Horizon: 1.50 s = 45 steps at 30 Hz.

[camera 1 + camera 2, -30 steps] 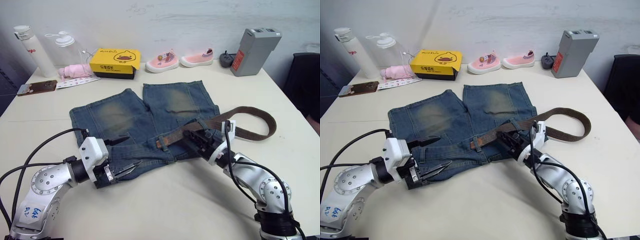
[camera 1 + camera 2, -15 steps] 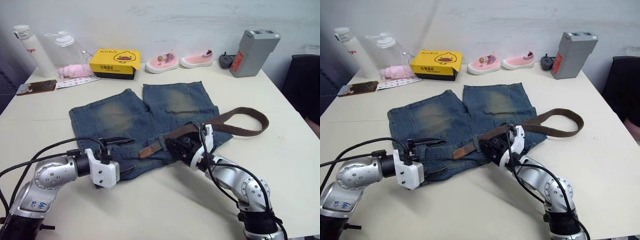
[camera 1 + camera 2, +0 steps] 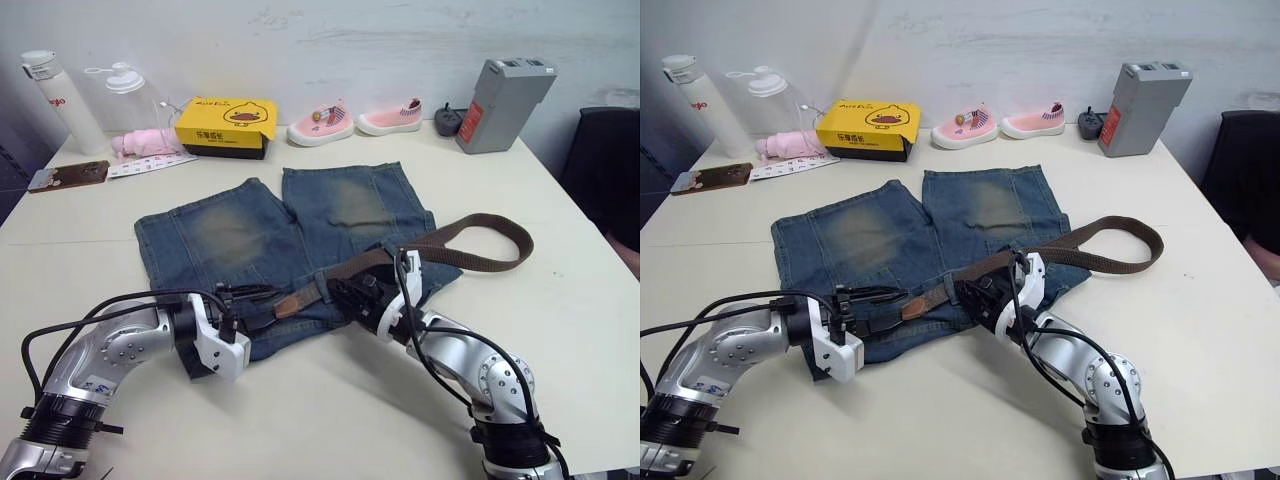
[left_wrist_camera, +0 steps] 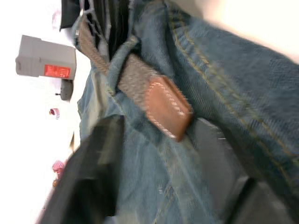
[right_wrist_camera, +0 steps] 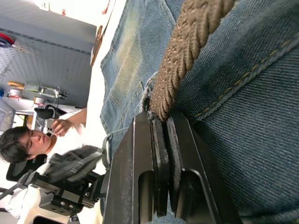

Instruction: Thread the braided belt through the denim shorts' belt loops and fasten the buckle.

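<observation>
- On the pale tabletop (image 3: 580,330), in the left eye view, the denim shorts (image 3: 290,225) are spread flat, and the braided belt (image 3: 470,240) is run along their near waistband, its free length looped off to the right.
- At the far edge a yellow box (image 3: 228,125) is shut, and two capped bottles (image 3: 55,85) are stood at the left; what is in them cannot be told.
- The left tool (image 3: 245,305) is laid at the waistband with its fingers apart on either side of the belt's tan tip (image 3: 288,303).
- In the left wrist view, the tan tip (image 4: 166,107) is seen lying on denim between the spread black fingers (image 4: 88,182).
- In the right wrist view, the right tool (image 5: 161,140) is clamped together on the braided belt (image 5: 187,51), over the denim shorts (image 5: 261,116).
- A person (image 5: 28,140) is seen far off.
</observation>
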Each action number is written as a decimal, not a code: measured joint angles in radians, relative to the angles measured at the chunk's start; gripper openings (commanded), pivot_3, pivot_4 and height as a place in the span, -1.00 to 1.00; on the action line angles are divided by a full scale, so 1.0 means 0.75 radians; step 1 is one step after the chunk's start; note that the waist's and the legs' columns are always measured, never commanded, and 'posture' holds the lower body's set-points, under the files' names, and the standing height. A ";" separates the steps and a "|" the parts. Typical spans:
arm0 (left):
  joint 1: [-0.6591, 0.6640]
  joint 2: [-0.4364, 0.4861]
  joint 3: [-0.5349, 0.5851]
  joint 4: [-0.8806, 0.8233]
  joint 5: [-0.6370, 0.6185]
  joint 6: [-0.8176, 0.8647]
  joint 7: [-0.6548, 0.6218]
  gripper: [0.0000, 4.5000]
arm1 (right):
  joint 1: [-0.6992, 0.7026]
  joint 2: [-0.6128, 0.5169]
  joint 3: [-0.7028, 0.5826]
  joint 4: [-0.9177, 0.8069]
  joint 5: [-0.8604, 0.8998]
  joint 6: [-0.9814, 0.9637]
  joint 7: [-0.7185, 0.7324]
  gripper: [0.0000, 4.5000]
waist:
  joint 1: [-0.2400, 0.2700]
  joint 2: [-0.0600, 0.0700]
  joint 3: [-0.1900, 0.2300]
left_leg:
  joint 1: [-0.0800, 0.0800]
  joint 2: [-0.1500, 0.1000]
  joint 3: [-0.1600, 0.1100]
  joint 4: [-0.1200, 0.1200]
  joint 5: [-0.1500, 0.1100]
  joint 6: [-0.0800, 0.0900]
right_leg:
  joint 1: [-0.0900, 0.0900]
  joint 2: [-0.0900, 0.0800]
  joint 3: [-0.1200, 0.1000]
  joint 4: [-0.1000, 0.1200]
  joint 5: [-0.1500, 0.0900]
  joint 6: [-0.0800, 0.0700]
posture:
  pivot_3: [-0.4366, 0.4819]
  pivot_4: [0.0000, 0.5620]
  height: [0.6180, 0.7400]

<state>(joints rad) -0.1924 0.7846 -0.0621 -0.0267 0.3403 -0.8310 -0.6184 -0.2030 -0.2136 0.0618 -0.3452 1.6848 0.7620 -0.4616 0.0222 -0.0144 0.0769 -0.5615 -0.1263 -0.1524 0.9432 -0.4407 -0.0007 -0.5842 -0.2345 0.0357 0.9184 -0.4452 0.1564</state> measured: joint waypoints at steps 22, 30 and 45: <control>-0.046 0.000 -0.024 0.002 0.060 0.014 0.081 -1.00 | 0.000 -0.019 -0.059 -0.044 0.050 -0.025 0.010 0.49 | 0.000 -0.004 -0.003 | 0.000 -0.001 -0.001 0.000 0.000 0.000 | 0.000 0.000 0.000 0.000 0.001 0.001 | -0.05 -0.47 -1.00; -0.034 0.006 -0.031 -0.006 0.025 0.023 0.095 -1.00 | 0.029 -0.398 -0.151 -0.234 0.204 0.050 0.052 0.97 | 0.003 -0.003 -0.002 | -0.002 -0.001 0.002 0.001 0.000 0.000 | 0.004 -0.002 0.000 -0.006 0.001 0.001 | -0.05 -0.47 -1.00; 0.072 0.073 0.060 -0.094 -0.130 0.068 0.090 -1.00 | -0.199 -1.187 0.780 -0.490 -1.918 -0.305 0.932 0.67 | 0.003 -0.005 0.016 | 0.019 0.002 0.012 -0.021 0.005 -0.003 | 0.028 -0.010 -0.007 -0.045 0.009 0.041 | -0.05 -0.47 -1.00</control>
<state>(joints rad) -0.1385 0.8391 -0.0171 -0.0972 0.2424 -0.7799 -0.5510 -0.3520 -1.1036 0.6471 -0.7124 0.2460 0.5335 0.2371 0.0242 -0.0184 0.0889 -0.5473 -0.1248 -0.1435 0.9276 -0.4371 -0.0033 -0.5632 -0.2418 0.0303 0.8846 -0.4383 0.1873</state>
